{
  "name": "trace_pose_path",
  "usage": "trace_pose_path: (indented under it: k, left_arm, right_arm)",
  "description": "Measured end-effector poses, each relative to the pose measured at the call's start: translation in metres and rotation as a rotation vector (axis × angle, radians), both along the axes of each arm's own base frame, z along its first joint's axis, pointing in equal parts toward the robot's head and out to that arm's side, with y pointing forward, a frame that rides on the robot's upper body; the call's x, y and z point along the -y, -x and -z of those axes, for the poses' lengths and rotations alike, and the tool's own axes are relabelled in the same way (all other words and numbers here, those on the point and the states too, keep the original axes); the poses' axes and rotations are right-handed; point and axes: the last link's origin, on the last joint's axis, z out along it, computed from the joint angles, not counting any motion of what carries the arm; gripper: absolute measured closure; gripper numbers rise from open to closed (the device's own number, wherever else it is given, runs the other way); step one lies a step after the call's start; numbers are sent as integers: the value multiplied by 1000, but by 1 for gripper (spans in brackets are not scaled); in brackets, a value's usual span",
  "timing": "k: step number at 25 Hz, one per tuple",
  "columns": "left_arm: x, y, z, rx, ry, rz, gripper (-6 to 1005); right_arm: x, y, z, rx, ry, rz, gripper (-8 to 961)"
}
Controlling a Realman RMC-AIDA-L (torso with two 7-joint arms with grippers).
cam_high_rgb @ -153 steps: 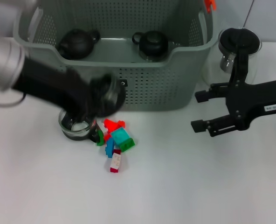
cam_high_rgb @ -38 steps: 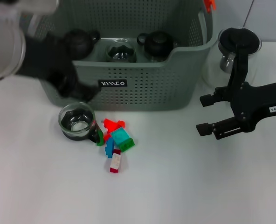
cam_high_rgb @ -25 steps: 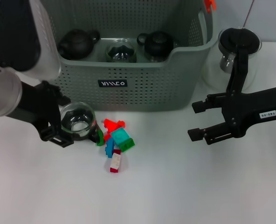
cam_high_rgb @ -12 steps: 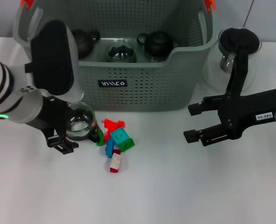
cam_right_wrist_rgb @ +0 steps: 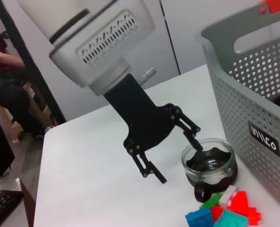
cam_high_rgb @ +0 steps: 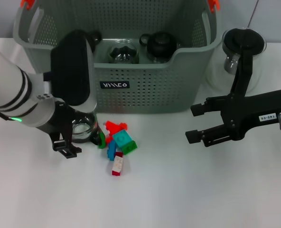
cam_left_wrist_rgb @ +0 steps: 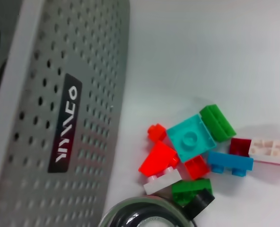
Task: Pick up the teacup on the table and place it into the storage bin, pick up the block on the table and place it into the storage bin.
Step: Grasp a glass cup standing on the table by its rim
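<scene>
Left claw [cam_right_wrist_rgb: 173, 142] is hanging spread wide beside the teacup [cam_high_rgb: 83, 129], one finger over its rim, gripping nothing. Cup is sitting on tabletop [cam_high_rgb: 178, 190], just before the storage bin [cam_high_rgb: 145, 90], blocks [cam_high_rgb: 119, 145] touching it. Right claw [cam_high_rgb: 193, 123] is idling open, well apart.

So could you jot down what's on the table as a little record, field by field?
bin: grey-green basket at the back, two dark teapots and a glass item inside
teacup: glass, on the table before the bin
blocks: coloured pile beside the teacup
left gripper: jaws open, at the teacup
right gripper: open, off to the side
pitcher: glass, right of the bin
</scene>
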Motion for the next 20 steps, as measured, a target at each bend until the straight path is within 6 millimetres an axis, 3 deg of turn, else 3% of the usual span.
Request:
trace_pose_path:
  k: [20]
  left_arm:
    - [-10, 10, 21, -37, 37, 8, 163]
  right_arm:
    - [3, -1, 3, -9, 9, 22, 38]
